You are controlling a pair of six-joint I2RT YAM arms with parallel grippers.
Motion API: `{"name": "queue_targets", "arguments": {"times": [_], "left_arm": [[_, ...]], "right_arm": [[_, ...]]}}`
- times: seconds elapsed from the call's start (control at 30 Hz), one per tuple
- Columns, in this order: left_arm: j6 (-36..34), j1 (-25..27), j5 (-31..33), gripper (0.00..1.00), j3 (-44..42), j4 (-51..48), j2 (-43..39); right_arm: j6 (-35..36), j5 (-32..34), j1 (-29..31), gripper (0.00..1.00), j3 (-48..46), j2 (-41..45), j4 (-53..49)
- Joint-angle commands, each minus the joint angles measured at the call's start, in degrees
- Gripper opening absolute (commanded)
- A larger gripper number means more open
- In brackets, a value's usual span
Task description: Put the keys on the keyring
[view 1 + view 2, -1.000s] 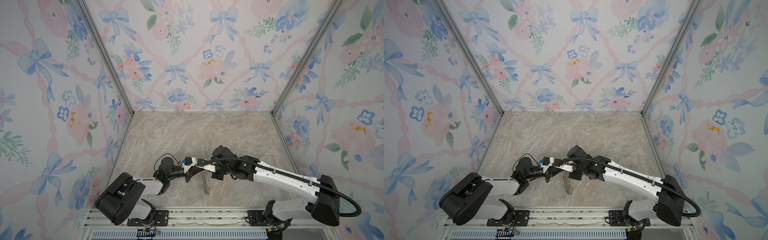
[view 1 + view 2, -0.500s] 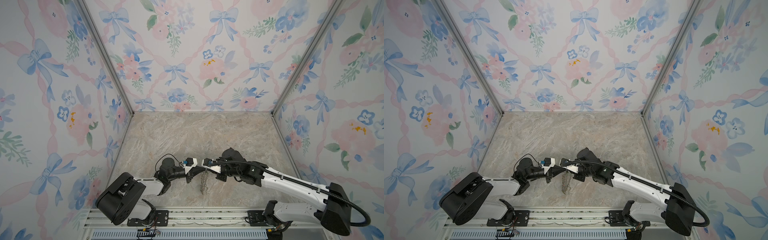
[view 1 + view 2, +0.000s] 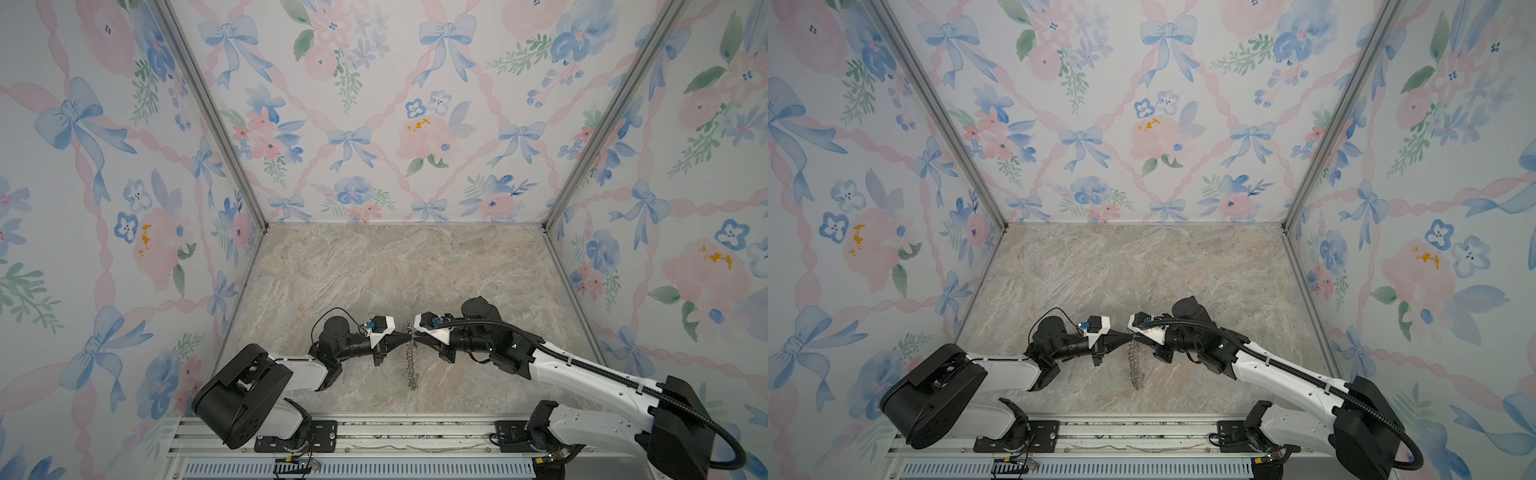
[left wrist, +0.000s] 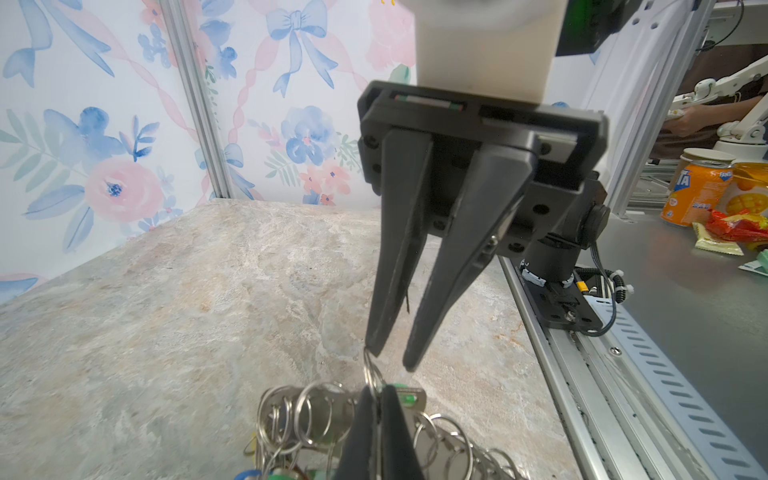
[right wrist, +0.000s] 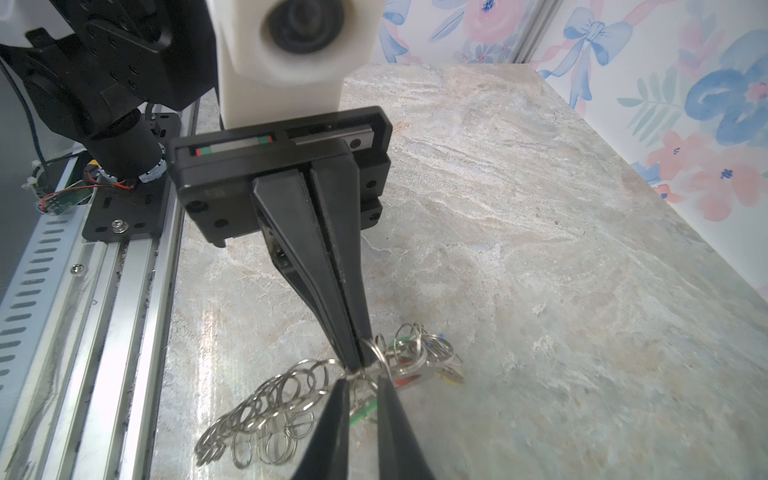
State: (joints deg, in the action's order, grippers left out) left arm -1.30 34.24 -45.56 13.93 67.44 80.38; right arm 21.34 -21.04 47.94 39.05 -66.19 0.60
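Note:
In both top views the keyring [image 3: 410,365] [image 3: 1134,365] hangs edge-on like a chain from where the two grippers meet above the marble floor. My left gripper [image 4: 378,390] [image 3: 405,336] is shut on one of its silver wire rings [image 4: 371,372]. The grey plate [image 4: 332,409] and its many rings dangle under the jaws. My right gripper [image 5: 365,381] [image 3: 416,336] faces it tip to tip, jaws a little apart, one fingertip [image 4: 372,351] touching that ring. Keys hang in the bunch: green [image 5: 362,412], red [image 5: 405,380], yellow [image 5: 451,377].
The marble floor [image 3: 395,282] is walled by flowered panels on three sides. An aluminium rail [image 3: 374,432] with both arm bases runs along the near edge. Cans and snack packets [image 4: 706,195] sit outside the cell.
My right gripper's jaws have gone from shut to slightly apart, and that arm's elbow has swung right. The left gripper has held still with the keyring hanging from it.

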Motion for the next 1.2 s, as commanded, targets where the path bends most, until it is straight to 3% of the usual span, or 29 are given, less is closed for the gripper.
{"name": "queue_targets", "arguments": {"times": [0.0,0.23,0.47,0.73,0.97,1.17], "left_arm": [[0.42,0.83,-1.37,0.0,-0.53,4.76,0.39],[0.34,0.92,-0.6,0.0,-0.54,5.21,0.5],[-0.48,0.83,6.17,0.0,-0.81,5.16,0.96],[-0.11,0.53,8.4,0.0,-0.29,4.45,2.02],[-2.68,-0.49,10.92,0.0,-1.01,-5.16,-2.34],[-2.82,-0.51,8.21,0.0,-1.57,-5.38,-4.16]], "right_arm": [[-1.04,-0.56,-0.76,0.15,-0.91,-1.25,2.25],[-1.12,2.3,-0.76,0.15,-0.3,-0.99,1.11],[-4.75,11.71,-3.4,0.22,-2.77,2.14,3.98],[-6.61,9.47,-4.64,0.23,-2.66,1.25,3.96],[-8.92,14.01,-4.95,0.24,-1.96,1.24,3.55],[-9.65,6.27,-4.96,0.24,-2.2,-0.02,5.65]]}}
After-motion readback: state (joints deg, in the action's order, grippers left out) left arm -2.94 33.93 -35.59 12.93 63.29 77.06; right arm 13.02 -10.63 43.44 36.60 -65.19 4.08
